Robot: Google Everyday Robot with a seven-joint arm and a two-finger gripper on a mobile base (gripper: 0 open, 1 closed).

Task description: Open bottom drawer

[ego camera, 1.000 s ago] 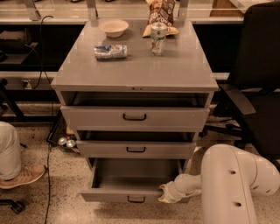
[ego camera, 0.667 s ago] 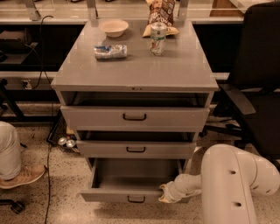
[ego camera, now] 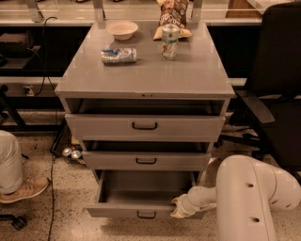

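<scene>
The gripper is part open; shows only as a pale tip, low at the near right, touching the front of the bottom drawer at its right end. Largest in the scene: the grey cabinet in the middle, with a black chair to its right. Next, the white arm, bulking in at the near right corner and reaching left to that drawer front. Then the bottom drawer itself, lowest of three, standing well out toward the near side with its plain grey inside showing, beneath the middle drawer and the top drawer. Long axis left to right, travel near and far, so nearly all of it lies left of the gripper, with the small black handle at mid-front and apart from the tip. Looks nearly done; calls for a straight pull toward the near side if any travel remains, though hauling from one end may skew the slide. Smallest, far back on the cabinet top: a bowl, a container lying on its side, an upright bottle and a snack bag.
</scene>
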